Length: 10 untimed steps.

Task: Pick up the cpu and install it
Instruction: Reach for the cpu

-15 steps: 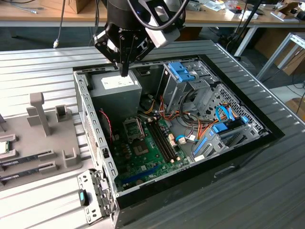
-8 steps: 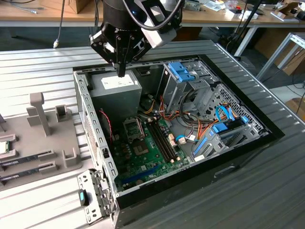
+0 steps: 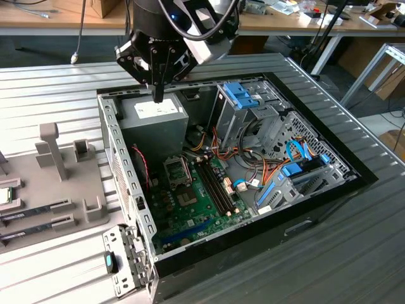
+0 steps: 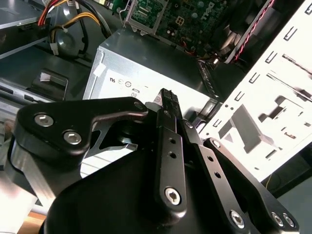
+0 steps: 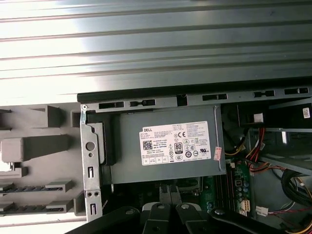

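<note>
The cpu (image 3: pixel 5 195), a small silver square with a green edge, lies on the grey holder tray (image 3: pixel 69 183) at the exterior view's far left. My gripper (image 3: pixel 157 95) hangs well away from it, over the grey power supply box (image 3: pixel 154 117) in the back corner of the open computer case. Both wrist views show the two black fingers pressed together, shut with nothing between them: the gripper (image 4: pixel 168 95) and the gripper (image 5: pixel 169 190) sit above the labelled power supply (image 5: pixel 165 146). The dark metal cpu socket frame (image 3: pixel 177 170) sits on the green motherboard (image 3: pixel 190 202).
Upright pegs (image 3: pixel 50 149) and long memory sticks (image 3: pixel 31 212) occupy the holder tray. Inside the case are drive cages with blue clips (image 3: pixel 243 95), bundled coloured cables (image 3: pixel 253 164) and memory slots (image 3: pixel 218 187). The case's metal walls (image 3: pixel 120 171) stand around the motherboard.
</note>
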Available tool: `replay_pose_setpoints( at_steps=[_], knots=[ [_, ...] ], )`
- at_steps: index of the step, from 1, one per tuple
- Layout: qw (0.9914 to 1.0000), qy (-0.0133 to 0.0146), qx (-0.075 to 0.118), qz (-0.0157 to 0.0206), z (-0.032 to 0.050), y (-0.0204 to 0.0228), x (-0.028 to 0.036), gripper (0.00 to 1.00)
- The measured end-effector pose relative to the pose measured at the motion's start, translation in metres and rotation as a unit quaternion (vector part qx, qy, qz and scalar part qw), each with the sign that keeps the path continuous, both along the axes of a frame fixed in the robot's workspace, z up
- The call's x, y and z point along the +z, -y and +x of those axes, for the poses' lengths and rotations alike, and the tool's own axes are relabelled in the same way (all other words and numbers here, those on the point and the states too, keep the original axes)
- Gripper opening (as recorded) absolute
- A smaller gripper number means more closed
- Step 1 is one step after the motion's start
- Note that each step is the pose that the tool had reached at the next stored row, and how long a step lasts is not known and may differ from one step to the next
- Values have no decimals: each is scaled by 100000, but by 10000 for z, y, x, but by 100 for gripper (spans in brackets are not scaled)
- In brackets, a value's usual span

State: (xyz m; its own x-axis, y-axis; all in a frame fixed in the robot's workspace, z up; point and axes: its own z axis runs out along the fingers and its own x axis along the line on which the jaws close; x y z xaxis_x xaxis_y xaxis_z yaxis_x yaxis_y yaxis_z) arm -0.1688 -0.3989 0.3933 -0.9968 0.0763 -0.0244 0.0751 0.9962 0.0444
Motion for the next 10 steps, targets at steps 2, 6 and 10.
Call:
replay_pose_setpoints(
  at_steps=[2,6,10],
  knots=[
    [100000,1,2,-2,-15,0,0,11],
    [100000,3,3,2,-48,0,0,11],
    [100000,-2,5,-4,-78,0,-1,11]
  ],
)
